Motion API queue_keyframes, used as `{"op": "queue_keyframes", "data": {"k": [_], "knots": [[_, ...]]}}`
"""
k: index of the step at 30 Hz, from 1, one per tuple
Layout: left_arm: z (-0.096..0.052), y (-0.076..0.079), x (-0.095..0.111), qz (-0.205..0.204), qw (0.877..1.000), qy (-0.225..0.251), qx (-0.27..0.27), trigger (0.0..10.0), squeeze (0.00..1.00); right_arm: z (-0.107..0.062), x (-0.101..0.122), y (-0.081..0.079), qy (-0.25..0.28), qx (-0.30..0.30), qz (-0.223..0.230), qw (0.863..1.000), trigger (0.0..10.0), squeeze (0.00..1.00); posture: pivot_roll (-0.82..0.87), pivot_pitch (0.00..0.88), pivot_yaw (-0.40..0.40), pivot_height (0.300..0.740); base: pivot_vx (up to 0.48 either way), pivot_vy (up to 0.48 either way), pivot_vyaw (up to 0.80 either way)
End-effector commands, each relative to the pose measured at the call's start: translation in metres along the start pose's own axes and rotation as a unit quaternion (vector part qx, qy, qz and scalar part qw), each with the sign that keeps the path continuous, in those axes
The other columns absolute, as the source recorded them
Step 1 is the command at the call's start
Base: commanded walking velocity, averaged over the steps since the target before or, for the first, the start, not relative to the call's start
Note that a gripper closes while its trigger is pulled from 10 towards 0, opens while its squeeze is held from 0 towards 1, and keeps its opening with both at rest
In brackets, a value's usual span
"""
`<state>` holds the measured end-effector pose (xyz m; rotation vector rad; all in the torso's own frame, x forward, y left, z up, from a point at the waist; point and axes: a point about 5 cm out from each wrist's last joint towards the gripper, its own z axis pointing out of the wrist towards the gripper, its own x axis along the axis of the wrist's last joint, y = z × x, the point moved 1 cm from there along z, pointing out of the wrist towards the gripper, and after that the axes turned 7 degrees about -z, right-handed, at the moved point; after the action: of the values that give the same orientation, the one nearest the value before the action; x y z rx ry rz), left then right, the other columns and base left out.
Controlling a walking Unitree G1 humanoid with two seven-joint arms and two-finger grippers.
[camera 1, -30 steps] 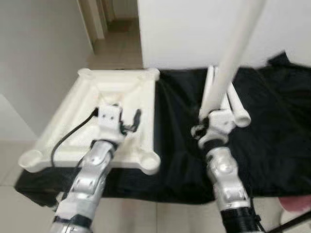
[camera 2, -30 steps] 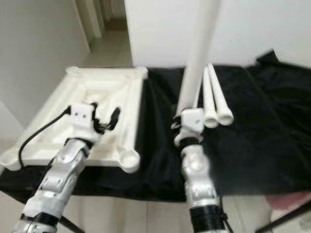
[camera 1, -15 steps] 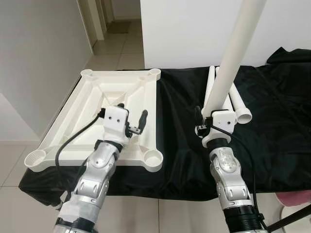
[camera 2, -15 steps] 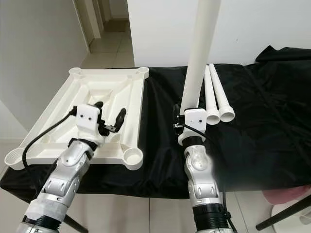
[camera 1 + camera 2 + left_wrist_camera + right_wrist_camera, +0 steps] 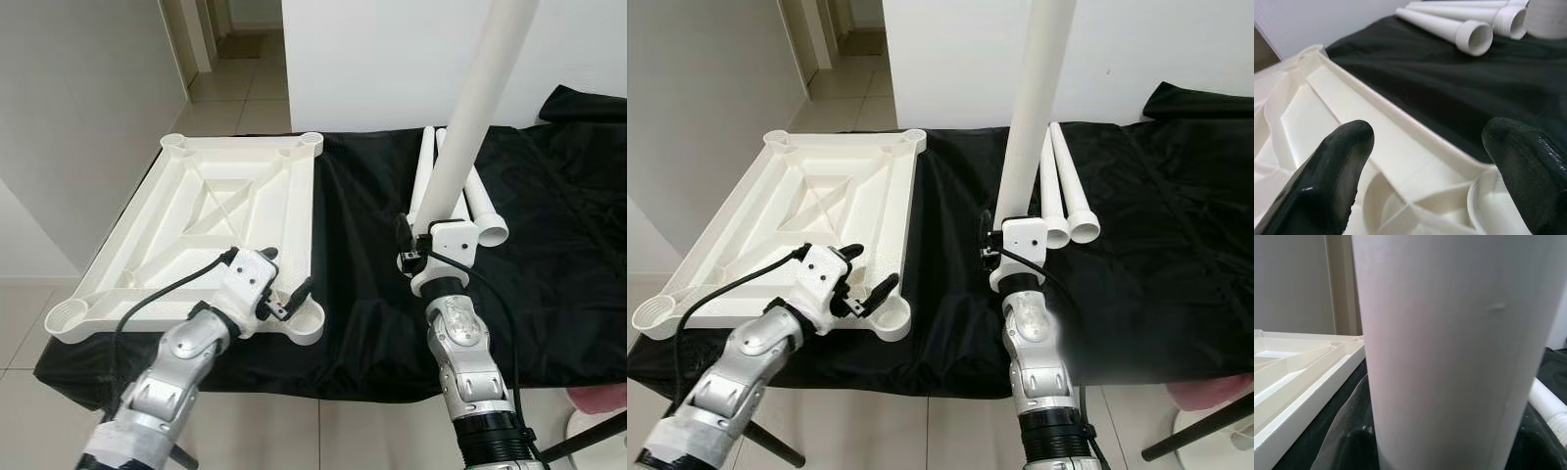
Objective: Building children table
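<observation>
From the head views, a white table top [image 5: 211, 211] lies upside down on a black cloth [image 5: 362, 255]. It has a round socket at each corner. Two white legs [image 5: 477, 201] lie side by side on the cloth, to the right of the table top. The left gripper [image 5: 286, 287] is over the near right corner socket [image 5: 309, 321] of the table top. Its two black fingers are spread apart and hold nothing. A black cable runs back along the left arm. The right gripper [image 5: 416, 240] holds a long white leg [image 5: 470, 108] that stands almost straight up, tilted a little. The top of this leg is cut off by the edge of the picture. The gripper's fingers are mostly hidden behind the leg and the wrist.

In the left wrist view, the two black fingertips [image 5: 1334, 166] are wide apart. The rim of the table top [image 5: 1400, 147] and the corner socket lie between them. I cannot tell if the fingers touch it. Farther off, the legs [image 5: 1449, 29] lie on the cloth with their open ends showing.

In the right wrist view, the held leg [image 5: 1449, 352] is very close and hides the fingers. Beside it are the edge of the table top [image 5: 1303, 377] and the cloth.
</observation>
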<state>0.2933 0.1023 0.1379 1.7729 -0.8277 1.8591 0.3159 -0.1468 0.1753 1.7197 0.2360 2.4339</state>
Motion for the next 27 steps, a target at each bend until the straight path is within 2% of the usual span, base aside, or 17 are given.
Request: {"op": "queue_keyframes", "data": {"k": [1,3,6,11,12,21,27], "knots": [[-0.006,0.002,-0.005,-0.014,0.999,-0.018,-0.034,10.0,0.00,0.001,0.002,-0.005,0.007,0.009,0.003,1.000,10.0,0.00,0.00,0.000,0.077,0.740,0.000,0.000,0.00],[-0.006,0.002,-0.005,-0.014,0.999,-0.018,-0.034,10.0,0.00,0.001,0.002,-0.005,0.007,0.009,0.003,1.000,10.0,0.00,0.00,0.000,0.077,0.740,0.000,0.000,0.00],[-0.022,0.009,-0.013,-0.022,0.994,-0.055,-0.096,10.0,0.00,0.002,0.002,-0.007,0.006,0.013,0.004,1.000,10.0,0.00,0.01,0.000,0.070,0.740,0.000,0.000,0.00],[-0.032,0.012,-0.019,-0.033,0.987,-0.083,-0.133,10.0,0.00,0.002,0.001,-0.009,0.005,0.017,0.004,1.000,10.0,0.00,0.01,0.000,0.072,0.740,0.000,0.000,0.00],[-0.036,0.011,-0.024,-0.025,0.984,-0.105,-0.143,10.0,0.00,0.002,0.001,-0.009,0.004,0.017,0.006,1.000,10.0,0.00,0.01,0.000,0.072,0.740,0.000,0.000,0.00],[-0.034,0.006,-0.032,-0.021,0.983,-0.123,-0.136,10.0,0.00,0.002,0.002,-0.006,0.004,0.012,0.003,1.000,10.0,0.00,-0.01,0.000,0.083,0.740,0.000,0.000,0.00],[-0.029,-0.008,-0.044,0.002,0.982,-0.162,-0.094,10.0,0.00,0.000,0.002,-0.002,0.002,0.004,-0.001,1.000,10.0,0.00,-0.02,0.001,0.090,0.740,0.000,0.000,0.00]]}}
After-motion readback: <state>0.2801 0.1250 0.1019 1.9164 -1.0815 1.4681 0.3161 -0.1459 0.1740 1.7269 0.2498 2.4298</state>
